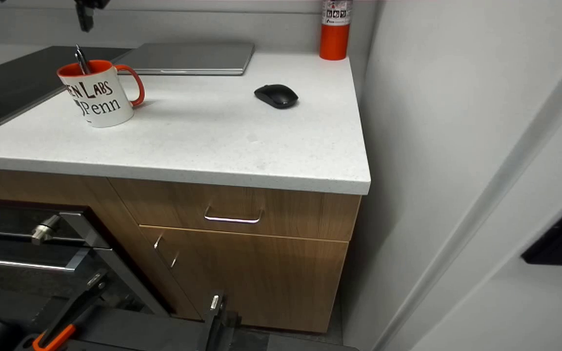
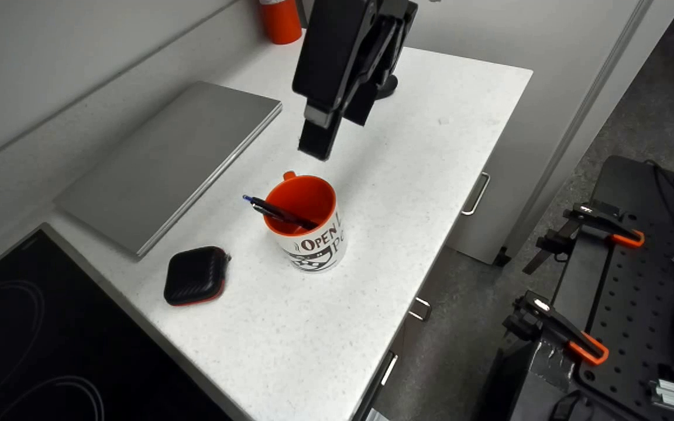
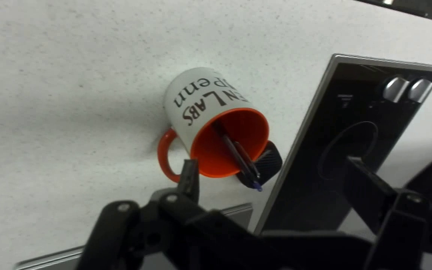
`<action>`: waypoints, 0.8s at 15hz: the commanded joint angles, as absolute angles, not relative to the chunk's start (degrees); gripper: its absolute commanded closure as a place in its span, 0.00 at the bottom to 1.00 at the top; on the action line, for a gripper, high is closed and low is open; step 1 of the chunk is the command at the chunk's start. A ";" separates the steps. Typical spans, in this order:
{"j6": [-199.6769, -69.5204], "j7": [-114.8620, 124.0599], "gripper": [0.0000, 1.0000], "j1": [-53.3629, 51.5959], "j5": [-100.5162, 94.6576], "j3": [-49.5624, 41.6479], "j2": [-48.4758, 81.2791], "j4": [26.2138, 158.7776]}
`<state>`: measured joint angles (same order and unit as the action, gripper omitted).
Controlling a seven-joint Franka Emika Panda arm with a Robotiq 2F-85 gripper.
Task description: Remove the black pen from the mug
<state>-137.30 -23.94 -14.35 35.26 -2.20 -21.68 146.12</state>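
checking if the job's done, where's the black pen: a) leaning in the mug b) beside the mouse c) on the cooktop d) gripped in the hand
a, the black pen leans inside the mug, one end sticking out in all three views, and the hand is open.

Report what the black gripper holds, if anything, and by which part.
Nothing: the gripper is open; the slim black pen leans in the red-lined white ceramic mug.

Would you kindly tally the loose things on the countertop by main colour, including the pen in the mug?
Black: 3 (black pen, mouse, small case)
White: 1 (mug, red inside)
Grey: 1 (flat slab, apparently a laptop)
Red: 1 (canister)
Total: 6
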 commanded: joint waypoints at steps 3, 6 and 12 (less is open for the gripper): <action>-137.02 -25.36 0.00 -14.43 36.81 -2.28 -21.64 146.02; -137.02 -25.49 0.00 -14.44 36.82 -2.40 -21.64 146.02; -137.87 -26.54 0.00 -14.78 36.45 -2.04 -20.76 145.79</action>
